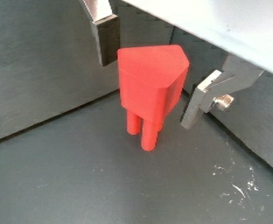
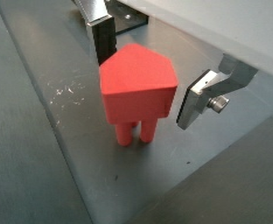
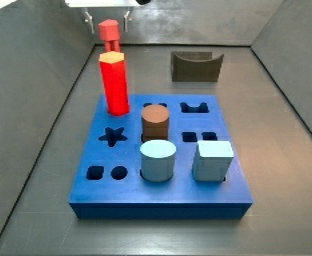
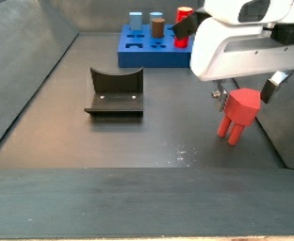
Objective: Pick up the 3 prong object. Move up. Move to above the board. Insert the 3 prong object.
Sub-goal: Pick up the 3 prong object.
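- Two grey walls rise on either side of the dark grey surface we work on, which shows pale scuff marks near the 3 prong object in both wrist views.
- We see the board, a thick blue slab with star, round and square holes, lying well apart from the end effector; it carries a bright red post, a brown cylinder, a pale blue cylinder and a pale blue block.
- We also see the fixture, a dark bracket, standing on the surface between the board and the near edge in a side view.
- Our end effector hangs low over the surface, its fingers spread wide on either side of the 3 prong object, with a visible gap at each plate; we cannot see any contact.
- The 3 prong object stands upright on its prongs on the surface, close to a side wall. It is a salmon-red block with a pointed, five-sided top, its lower end split into narrow legs.
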Controlling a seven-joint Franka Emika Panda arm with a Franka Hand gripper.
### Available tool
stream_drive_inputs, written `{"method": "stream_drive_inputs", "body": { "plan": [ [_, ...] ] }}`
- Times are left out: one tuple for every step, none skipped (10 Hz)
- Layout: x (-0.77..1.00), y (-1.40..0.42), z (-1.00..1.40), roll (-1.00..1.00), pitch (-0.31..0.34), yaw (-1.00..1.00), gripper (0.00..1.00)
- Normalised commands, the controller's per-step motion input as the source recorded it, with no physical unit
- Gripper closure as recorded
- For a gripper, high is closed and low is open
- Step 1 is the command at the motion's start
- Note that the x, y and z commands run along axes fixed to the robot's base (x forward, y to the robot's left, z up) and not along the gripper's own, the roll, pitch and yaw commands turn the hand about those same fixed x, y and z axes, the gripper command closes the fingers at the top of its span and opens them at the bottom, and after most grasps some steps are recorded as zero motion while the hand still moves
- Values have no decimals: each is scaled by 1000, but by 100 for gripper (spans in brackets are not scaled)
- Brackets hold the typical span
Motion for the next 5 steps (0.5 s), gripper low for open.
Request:
{"method": "stream_drive_inputs", "body": {
  "plan": [
    [0, 80, -194, 30, 0, 143, 0],
    [0, 31, -109, 101, 0, 329, 0],
    [0, 0, -51, 100, 0, 329, 0],
    [0, 0, -40, 19, 0, 160, 0],
    [-129, 0, 0, 0, -6, -40, 0]
  ]
}}
